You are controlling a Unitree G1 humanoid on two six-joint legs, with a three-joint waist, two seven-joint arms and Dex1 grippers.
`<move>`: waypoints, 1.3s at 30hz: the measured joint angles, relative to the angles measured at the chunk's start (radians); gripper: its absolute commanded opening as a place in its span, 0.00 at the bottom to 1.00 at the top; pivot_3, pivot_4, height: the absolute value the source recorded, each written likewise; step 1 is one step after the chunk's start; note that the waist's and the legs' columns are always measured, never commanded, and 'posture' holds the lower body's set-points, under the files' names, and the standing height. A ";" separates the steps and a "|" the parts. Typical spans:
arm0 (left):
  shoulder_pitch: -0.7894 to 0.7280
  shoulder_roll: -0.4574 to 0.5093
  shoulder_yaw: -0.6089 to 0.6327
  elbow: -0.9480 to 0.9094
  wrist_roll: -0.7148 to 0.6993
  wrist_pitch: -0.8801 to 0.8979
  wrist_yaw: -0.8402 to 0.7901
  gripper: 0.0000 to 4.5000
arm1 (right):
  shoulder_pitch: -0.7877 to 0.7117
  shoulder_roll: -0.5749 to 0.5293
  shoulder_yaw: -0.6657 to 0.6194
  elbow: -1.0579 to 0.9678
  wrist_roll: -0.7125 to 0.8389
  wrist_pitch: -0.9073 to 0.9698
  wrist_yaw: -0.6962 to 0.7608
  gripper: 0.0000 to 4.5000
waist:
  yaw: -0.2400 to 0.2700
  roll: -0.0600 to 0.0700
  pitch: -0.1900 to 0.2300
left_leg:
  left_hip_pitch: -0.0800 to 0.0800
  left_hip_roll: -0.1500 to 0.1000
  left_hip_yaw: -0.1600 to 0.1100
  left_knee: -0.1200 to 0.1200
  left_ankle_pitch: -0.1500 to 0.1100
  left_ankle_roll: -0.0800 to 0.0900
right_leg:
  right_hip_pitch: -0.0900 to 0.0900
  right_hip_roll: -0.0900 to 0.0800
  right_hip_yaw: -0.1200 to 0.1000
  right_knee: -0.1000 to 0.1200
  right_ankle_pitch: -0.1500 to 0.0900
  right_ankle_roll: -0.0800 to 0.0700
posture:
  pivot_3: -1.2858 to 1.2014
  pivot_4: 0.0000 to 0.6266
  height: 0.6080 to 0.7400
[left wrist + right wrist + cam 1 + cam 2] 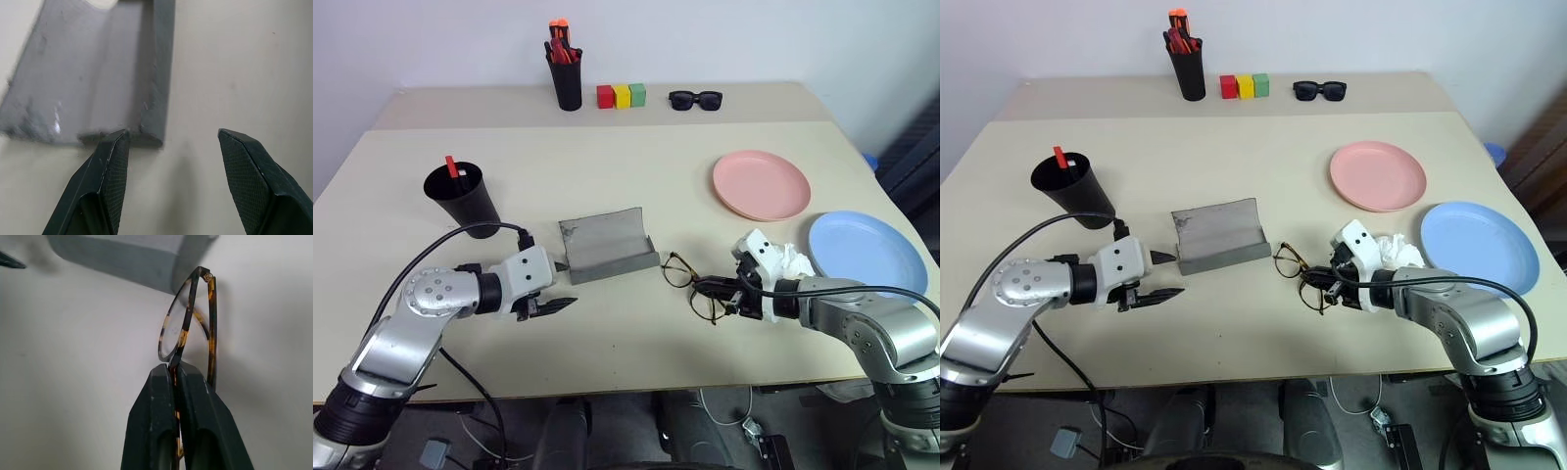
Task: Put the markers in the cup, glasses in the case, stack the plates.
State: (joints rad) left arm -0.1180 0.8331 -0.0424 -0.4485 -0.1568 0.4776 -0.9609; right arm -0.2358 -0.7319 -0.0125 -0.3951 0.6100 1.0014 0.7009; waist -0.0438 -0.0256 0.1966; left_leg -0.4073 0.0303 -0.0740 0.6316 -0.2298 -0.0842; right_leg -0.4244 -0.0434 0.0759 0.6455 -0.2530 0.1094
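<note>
Both end effectors hover low over the near tabletop (636, 352), and we see the right one pinching the glasses.

Our right end effector (177, 369) has its fingers clamped on the rim of the glasses (690, 284), which lie just right of the open grey case (605, 245). Our left end effector (171, 147) stands wide and empty, just beside the case's near left corner. We see the black cup (462, 199) at left with a red marker (452, 167) standing in it. Pink plate (761, 184) and blue plate (866, 251) lie side by side at right, unstacked.
</note>
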 measured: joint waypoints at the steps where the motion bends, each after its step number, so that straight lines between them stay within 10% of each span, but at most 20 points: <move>1: 0.012 0.000 0.009 0.000 -0.002 0.006 0.008 0.65 | -0.001 -0.013 0.005 -0.003 -0.005 -0.010 0.007 0.01 | 0.000 0.000 0.000 | 0.000 0.000 0.000 0.000 0.000 0.000 | 0.000 0.000 0.000 0.000 0.000 0.000 | 0.52 0.24 1.00; 13: 0.189 -0.021 0.193 0.055 -0.051 0.020 0.102 0.65 | -0.438 0.016 0.273 0.021 -0.178 -0.313 0.231 0.01 | -0.025 0.001 0.001 | 0.001 0.002 0.001 -0.001 0.000 0.000 | -0.001 0.001 0.000 0.001 0.000 -0.001 | 0.52 0.24 1.00; 23: 0.211 -0.034 0.212 0.045 -0.053 0.009 0.141 0.65 | -0.820 0.369 0.540 0.845 -0.480 -0.852 0.504 0.01 | -0.026 0.001 0.001 | 0.001 0.001 0.001 -0.003 0.000 0.000 | -0.002 0.000 0.000 0.002 0.003 0.003 | 0.52 0.24 1.00; 32: 0.311 -0.060 0.234 -0.019 -0.064 0.008 0.180 0.65 | -0.869 0.393 0.537 1.107 -0.530 -1.051 0.784 0.01 | -0.027 0.002 0.001 | 0.001 0.001 0.001 -0.004 0.000 0.000 | -0.002 0.000 -0.001 0.003 0.003 0.003 | 0.52 0.24 1.00; 39: 0.246 -0.057 0.238 -0.002 -0.074 0.009 0.185 0.65 | -0.869 0.414 0.484 1.139 -0.548 -1.060 0.783 0.65 | -0.026 0.002 0.001 | 0.002 0.001 0.001 -0.003 0.000 0.000 | -0.002 0.001 -0.001 0.004 0.003 0.003 | 0.52 0.24 1.00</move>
State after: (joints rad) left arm 0.1281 0.7759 0.1953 -0.4501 -0.2311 0.4870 -0.7763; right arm -1.1051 -0.3179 0.4718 0.7437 0.0615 -0.0586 1.4837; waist -0.0703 -0.0235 0.1979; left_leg -0.4053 0.0314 -0.0729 0.6291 -0.2300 -0.0840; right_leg -0.4265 -0.0429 0.0751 0.6499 -0.2503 0.1119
